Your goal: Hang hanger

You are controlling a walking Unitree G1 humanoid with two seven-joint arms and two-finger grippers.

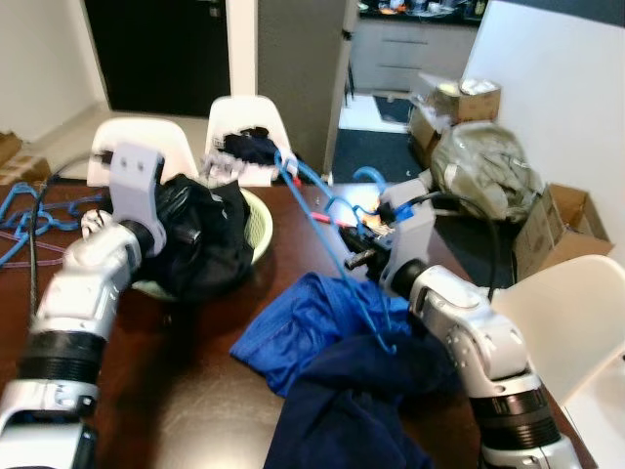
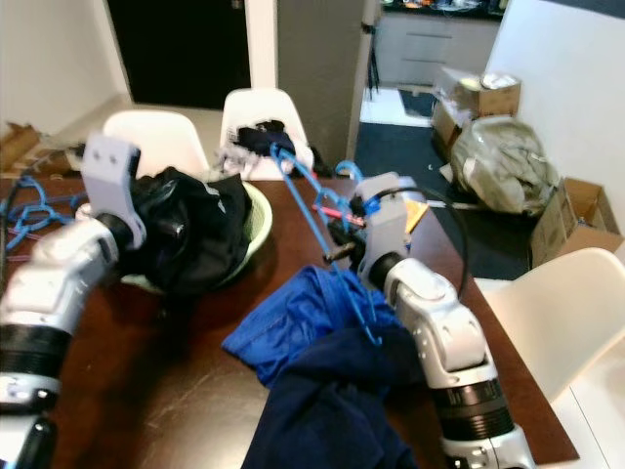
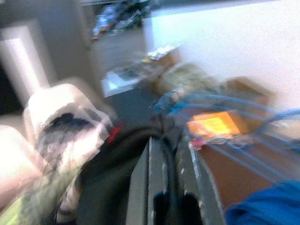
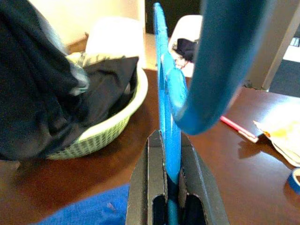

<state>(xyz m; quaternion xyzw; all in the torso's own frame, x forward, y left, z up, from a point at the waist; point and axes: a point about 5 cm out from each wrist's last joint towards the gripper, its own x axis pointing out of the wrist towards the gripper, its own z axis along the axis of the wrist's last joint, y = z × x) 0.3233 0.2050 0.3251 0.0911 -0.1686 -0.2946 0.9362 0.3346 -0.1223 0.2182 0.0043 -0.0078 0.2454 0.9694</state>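
Note:
My right gripper (image 1: 356, 257) is shut on a blue plastic hanger (image 1: 327, 220), which runs slanted from above the basket down to the blue garment (image 1: 303, 327) on the dark wooden table (image 1: 186, 371). In the right wrist view the hanger (image 4: 164, 112) sits between the fingers, with its hook curving close overhead. A dark navy garment (image 1: 352, 405) lies bunched beside the blue one. My left gripper (image 1: 187, 233) is shut on a black garment (image 1: 210, 244), lifted over a light green basket (image 1: 262, 230). The blurred left wrist view shows black cloth around the fingers (image 3: 187, 159).
Two white chairs (image 1: 249, 122) stand behind the table and another (image 1: 576, 313) at its right side. Several blue hangers (image 1: 29, 210) lie at the far left. A red pen (image 4: 236, 129) and papers lie near the far right corner. Boxes and a stuffed bag (image 1: 488, 166) crowd the floor at the right.

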